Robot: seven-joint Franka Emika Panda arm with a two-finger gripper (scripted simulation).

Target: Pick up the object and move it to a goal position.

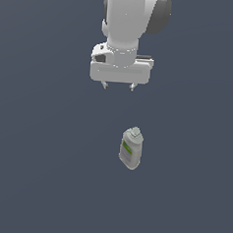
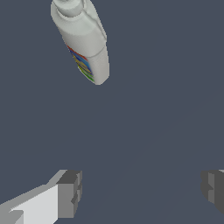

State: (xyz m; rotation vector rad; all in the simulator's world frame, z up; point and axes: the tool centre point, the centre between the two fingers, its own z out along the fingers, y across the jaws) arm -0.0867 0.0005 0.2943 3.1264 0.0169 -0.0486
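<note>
Jaws spread wide, nothing between them: gripper (image 2: pixel 140 190) hanging open above the dark grey-blue floor (image 1: pixel 45 182). Blocky dark-grey finger pads (image 2: pixel 72 192), ridged on the inner faces, set on smooth white bodies. Beyond the fingertips, well apart from them, the bottle (image 1: pixel 131 148): pale grey-white, smooth, flat-sided with rounded shoulders, grey cap, green-and-white label in the exterior view, a striped multicoloured patch in the wrist view. Standing on the matte, featureless floor, slightly toward the exterior view's right of the gripper. Free floor on every side of the bottle. Farthest back, the glossy white arm (image 1: pixel 130 21).
</note>
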